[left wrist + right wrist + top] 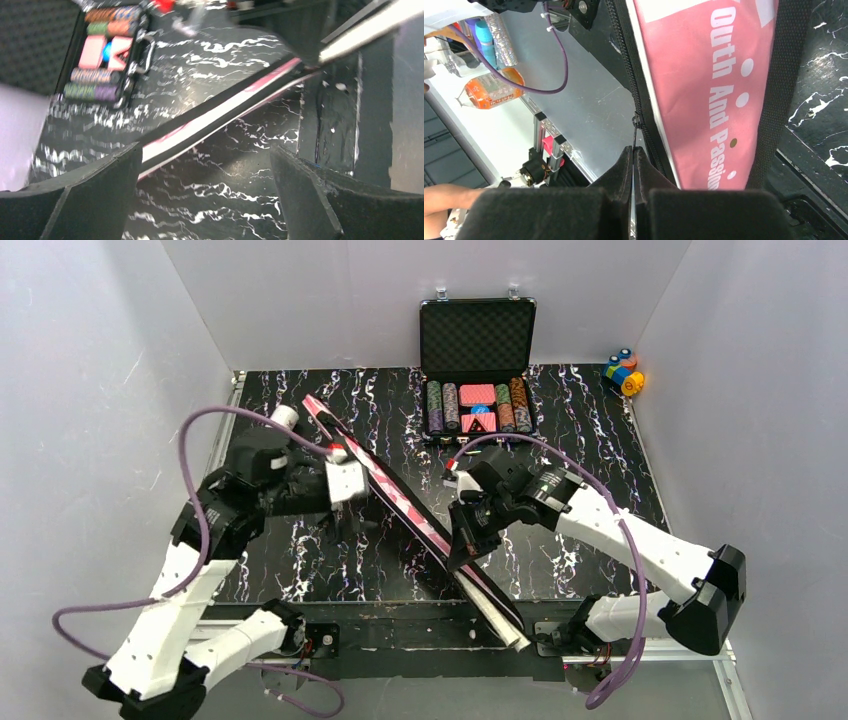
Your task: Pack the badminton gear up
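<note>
Pink racket bag (400, 502) lay diagonally on the table (580, 440); the right gripper (633, 155) pinched its zipper pull (636, 122), and the left gripper (205, 165) stood wide open beside it.

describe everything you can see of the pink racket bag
The pink bag is long and racket-shaped, fabric, with white lettering, black mesh edging and a black zipper. It runs diagonally across the table, apparently tipped on edge. The shut right tool pinches its zipper pull; the open left tool sits beside it.
</note>
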You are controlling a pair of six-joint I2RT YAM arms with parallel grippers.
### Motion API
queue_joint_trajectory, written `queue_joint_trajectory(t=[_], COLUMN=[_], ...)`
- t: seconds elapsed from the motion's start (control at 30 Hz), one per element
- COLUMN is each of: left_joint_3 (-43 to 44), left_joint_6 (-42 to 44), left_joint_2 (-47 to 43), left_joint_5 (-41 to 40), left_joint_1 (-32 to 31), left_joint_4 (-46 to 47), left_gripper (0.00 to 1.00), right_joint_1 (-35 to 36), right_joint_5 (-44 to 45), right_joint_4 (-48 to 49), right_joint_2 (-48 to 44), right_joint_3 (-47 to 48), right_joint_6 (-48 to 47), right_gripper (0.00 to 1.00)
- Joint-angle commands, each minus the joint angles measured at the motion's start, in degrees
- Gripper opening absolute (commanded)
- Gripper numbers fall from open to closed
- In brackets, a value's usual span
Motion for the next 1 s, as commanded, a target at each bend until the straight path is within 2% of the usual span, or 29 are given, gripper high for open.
queue_joint_trajectory(t=[0.0, 0.1, 0.27, 0.53, 0.63, 0.67, 0.73, 0.8, 0.87, 0.9, 0.93, 0.97], left_joint_3=[-3.3, -4.0, -5.7, -8.9, -7.9, -7.5, -7.6, -7.1, -6.8, -5.9, -5.5, -5.5], left_joint_6=[12.6, 14.9, 19.7, 22.8, 22.6, 22.0, 24.0, 24.7, 25.8, 26.0, 25.5, 24.8], left_joint_2=[3.1, 6.3, 10.8, 12.8, 14.4, 15.3, 16.6, 17.7, 18.3, 19.2, 18.4, 18.0], left_joint_5=[-3.2, -6.7, -11.2, -12.4, -12.3, -12.0, -11.3, -11.2, -11.3, -12.0, -12.6, -12.9], left_joint_1=[-11.3, -16.7, -21.9, -24.7, -24.7, -24.9, -24.9, -24.9, -25.0, -25.1, -25.2, -25.2], left_joint_4=[0.4, 1.9, 5.1, 8.5, 9.5, 9.5, 7.5, 7.5, 7.2, 7.4, 7.0, 7.0], left_gripper=[0.98, 0.98, 0.98, 0.97, 0.82, 0.71, 0.62, 0.48, 0.43, 0.3, 0.23, 0.21], right_joint_1=[0.6, 0.6, 0.6, 0.6, 0.6, 0.6, 0.6, 0.6, 0.6, 0.7, 0.7, 0.8], right_joint_5=[-1.2, -1.1, -1.1, -0.9, -1.2, -1.1, -0.9, -1.3, -1.4, -1.4, -1.0, -0.9], right_joint_4=[-2.1, -2.9, -4.0, -5.0, -5.1, -5.3, -5.8, -6.0, -5.9, -5.9, -5.5, -5.4], right_joint_2=[-2.4, -2.7, -2.9, -3.2, -3.0, -3.0, -3.0, -3.0, -3.1, -3.1, -3.4, -3.3], right_joint_3=[5.2, 6.7, 9.3, 12.0, 12.6, 13.0, 14.2, 14.6, 14.7, 14.8, 13.8, 13.7], right_joint_6=[-1.4, -1.4, -1.3, -1.5, -1.5, -1.5, -1.5, -1.6, -1.6, -1.7, -1.8, -1.9], right_gripper=[0.01, 0.01, 0.01, 0.01, 0.01, 0.01, 0.01, 0.01, 0.01, 0.01, 0.01, 0.01])
